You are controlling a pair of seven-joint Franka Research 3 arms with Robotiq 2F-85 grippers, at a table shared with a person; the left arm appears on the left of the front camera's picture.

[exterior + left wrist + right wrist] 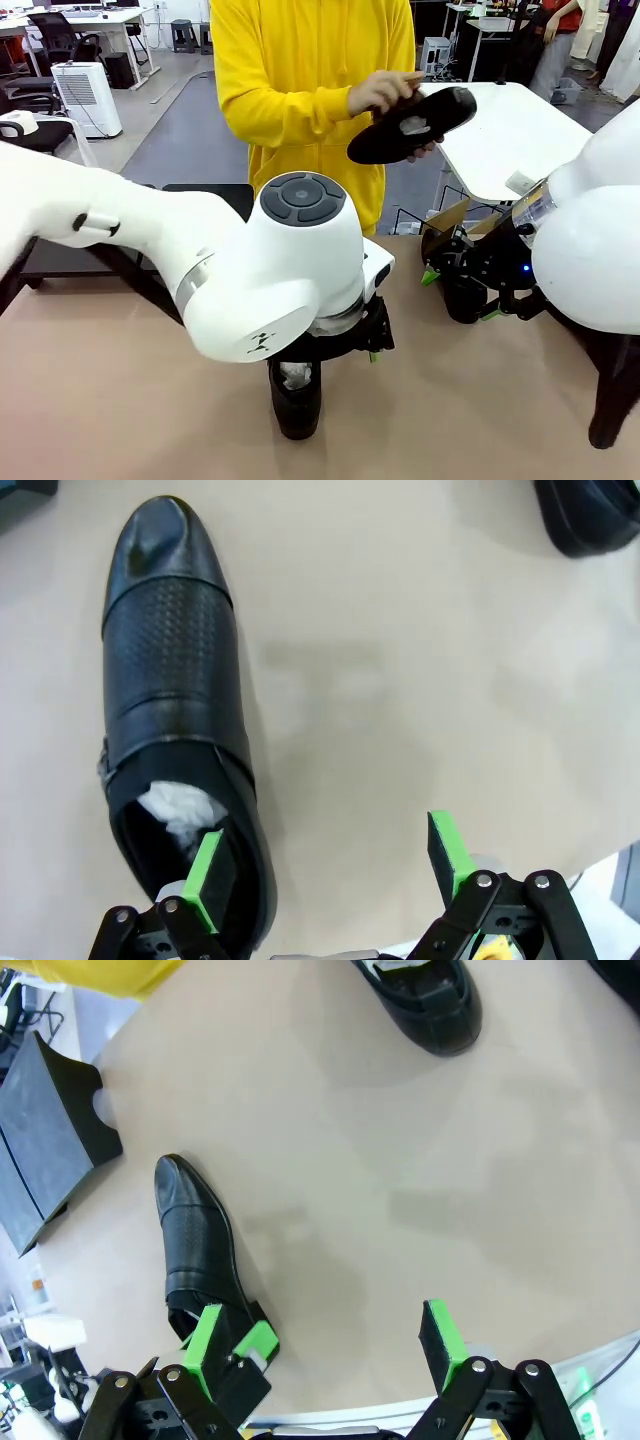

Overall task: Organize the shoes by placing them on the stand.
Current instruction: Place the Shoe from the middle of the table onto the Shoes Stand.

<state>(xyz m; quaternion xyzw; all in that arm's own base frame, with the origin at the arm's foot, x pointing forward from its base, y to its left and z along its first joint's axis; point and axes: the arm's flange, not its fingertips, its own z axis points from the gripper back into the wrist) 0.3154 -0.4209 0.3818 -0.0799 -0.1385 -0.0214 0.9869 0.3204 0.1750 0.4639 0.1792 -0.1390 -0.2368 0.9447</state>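
A glossy black shoe (296, 400) lies on the table under my left arm, white paper stuffed in its heel. Seen from the left wrist, this shoe (170, 700) points away, and my left gripper (330, 865) is open, with one green pad over the heel opening and the other over bare table. My right gripper (322, 1345) is open above the table, and a shoe (198, 1235) lies beside its left finger. It stands at the right (460, 293) in the front view. The person holds another shoe (415, 125) in both hands. The stand (50, 1140) sits at the table's far edge.
A further shoe (425, 1000) lies near the top of the right wrist view, and a shoe's edge (590, 520) shows at the left wrist view's top right. The person in yellow (300, 80) stands at the far side. Bare tan tabletop (480, 400) spreads between the arms.
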